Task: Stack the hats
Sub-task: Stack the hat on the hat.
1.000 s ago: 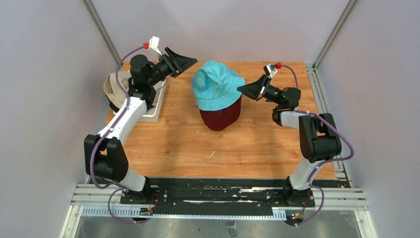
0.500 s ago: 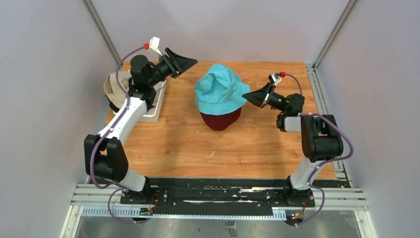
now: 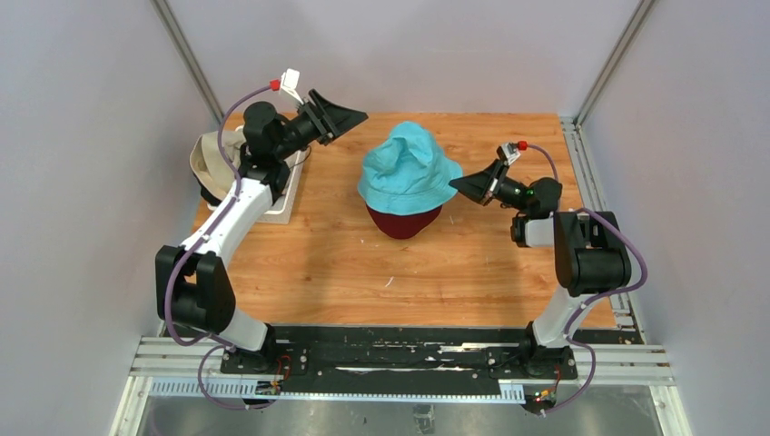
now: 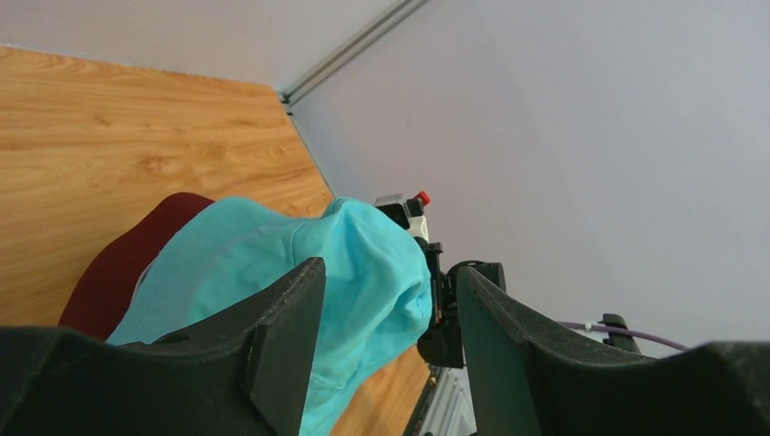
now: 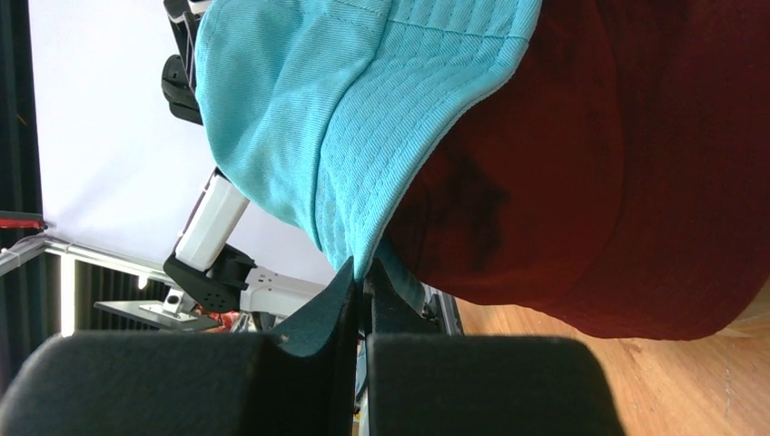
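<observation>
Fingers of my right gripper (image 3: 454,184) are pinching shut on the teal hat (image 3: 406,168) brim; cloth is draping soft and light, so I am judging that stitched edge the surest hold. It is sitting over the maroon hat (image 3: 404,221), just beyond those fingers. Fingers of my left gripper (image 3: 350,115) are standing part open, empty, apart. Behind them, white basket (image 3: 283,202) is carrying a beige hat (image 3: 205,165).

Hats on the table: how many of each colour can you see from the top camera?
teal hat: 1
maroon hat: 1
beige hat: 1
Total: 3 hats that show.
</observation>
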{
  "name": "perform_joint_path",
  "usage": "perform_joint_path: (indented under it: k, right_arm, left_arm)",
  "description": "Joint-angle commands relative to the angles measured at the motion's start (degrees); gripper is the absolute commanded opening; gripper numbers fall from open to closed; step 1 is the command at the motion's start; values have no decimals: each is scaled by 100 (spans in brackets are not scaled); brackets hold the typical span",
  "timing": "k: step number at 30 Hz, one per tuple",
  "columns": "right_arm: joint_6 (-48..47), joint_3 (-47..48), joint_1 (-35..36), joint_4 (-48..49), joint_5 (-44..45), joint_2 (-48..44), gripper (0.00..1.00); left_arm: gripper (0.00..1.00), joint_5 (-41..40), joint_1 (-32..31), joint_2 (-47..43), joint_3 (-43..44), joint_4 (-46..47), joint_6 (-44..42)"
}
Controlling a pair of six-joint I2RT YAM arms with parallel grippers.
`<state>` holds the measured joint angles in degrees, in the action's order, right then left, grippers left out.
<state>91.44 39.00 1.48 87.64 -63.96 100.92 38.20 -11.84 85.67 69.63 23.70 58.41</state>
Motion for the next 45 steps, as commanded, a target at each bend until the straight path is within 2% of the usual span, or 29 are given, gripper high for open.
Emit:
perform_joint_path:
  k: [1,6,13,17,24,31,34,40,45]
  right_arm:
    - [-223,-105,-168,183,-223,120,1]
    - [-465,-169,-224,-153,-282,193,1]
    - [-1670,-166,-269,-1875,-229,-37,1]
    - [-2051,-128,-312,-2381,-171,5,1]
    - [-2227,-132,-315,-2494,-117,120,1]
    - [-2798,-61,-315,-3306,-17,-41,1]
    - [-2925,-23,-315,-3542,-10,-175,1]
    - [-3200,82,-307,-3969,24,-350,1]
    - [-3173,120,-285,-3919,-13,-334,1]
  left_arm:
    - [60,70,-68,17,-100,82,-146]
    - [60,55,-95,21,-92,82,-157]
    - [60,-1,-212,-26,-212,82,-206]
    - [60,-127,-231,-136,-495,81,-284]
    - [60,-240,-299,-233,-884,73,-407]
    - [60,-481,-328,-381,-1394,69,-556]
    - [60,-707,-327,-598,-1537,-265,-828]
    - [60,-1530,-328,-1334,-1793,-1531,-1677]
    - [60,-1612,-328,-1375,-2208,-1567,-1660]
